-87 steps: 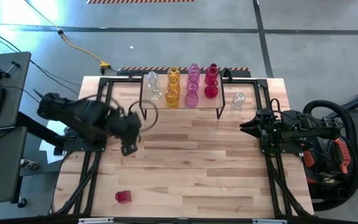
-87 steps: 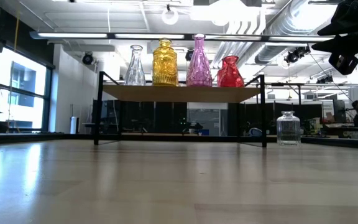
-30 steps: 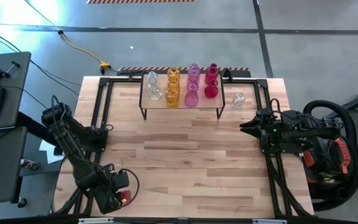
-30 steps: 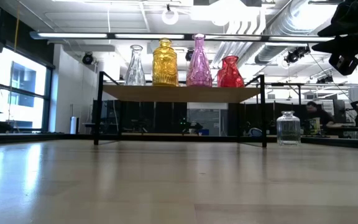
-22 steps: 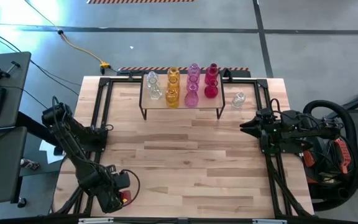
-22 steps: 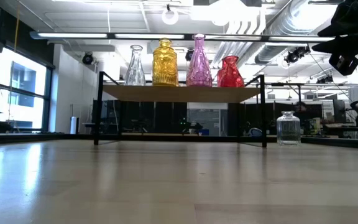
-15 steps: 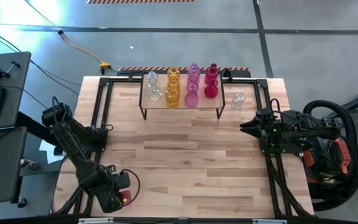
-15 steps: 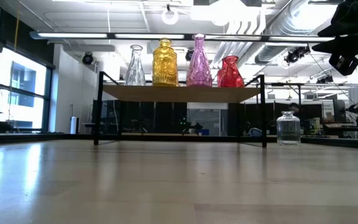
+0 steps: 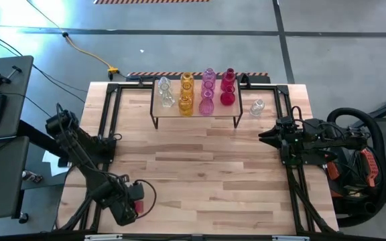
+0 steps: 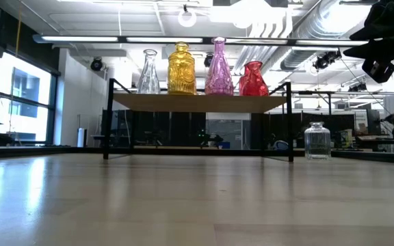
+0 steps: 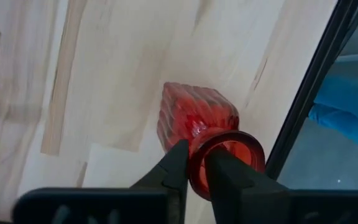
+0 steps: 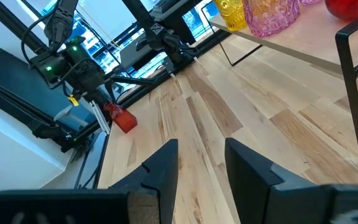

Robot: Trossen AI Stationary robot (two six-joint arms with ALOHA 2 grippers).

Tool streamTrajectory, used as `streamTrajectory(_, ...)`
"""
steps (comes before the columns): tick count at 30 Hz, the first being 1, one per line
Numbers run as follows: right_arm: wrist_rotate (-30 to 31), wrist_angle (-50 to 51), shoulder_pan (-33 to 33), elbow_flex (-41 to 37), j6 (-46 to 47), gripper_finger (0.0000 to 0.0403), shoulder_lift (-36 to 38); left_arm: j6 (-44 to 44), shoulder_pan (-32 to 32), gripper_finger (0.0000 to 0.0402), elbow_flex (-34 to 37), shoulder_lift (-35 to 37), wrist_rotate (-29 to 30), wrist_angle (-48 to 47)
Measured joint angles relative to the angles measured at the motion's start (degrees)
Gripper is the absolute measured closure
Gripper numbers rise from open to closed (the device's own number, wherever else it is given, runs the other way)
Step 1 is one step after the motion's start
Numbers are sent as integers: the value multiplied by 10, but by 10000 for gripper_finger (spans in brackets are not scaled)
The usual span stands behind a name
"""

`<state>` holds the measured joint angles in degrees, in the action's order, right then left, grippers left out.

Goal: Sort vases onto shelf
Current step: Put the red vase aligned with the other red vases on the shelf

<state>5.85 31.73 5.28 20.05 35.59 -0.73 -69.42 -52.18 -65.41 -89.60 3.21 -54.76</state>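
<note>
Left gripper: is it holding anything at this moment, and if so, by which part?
Yes. The left gripper is shut on the red vase, one finger inside the mouth and one outside, pinching the rim. The right gripper holds nothing.

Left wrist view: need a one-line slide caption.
Left gripper shut on the rim of a ribbed red vase standing on the wooden tabletop near its black frame edge.

Grey concrete floor (image 9: pixel 200 33) – tall windows (image 10: pixel 16 102) at one side, white ducts (image 10: pixel 306 27) overhead.

glossy ribbed glass vase (image 11: pixel 197 118), wood table (image 11: pixel 104 74)
</note>
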Motion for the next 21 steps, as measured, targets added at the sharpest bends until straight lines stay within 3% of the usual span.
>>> streamTrajectory(4,0,0,0,0,0,289,0,23,10,390,-2,2,-6,3)
streamTrajectory(21,0,0,0,0,0,289,0,155,76,386,-34,4,-25,-18)
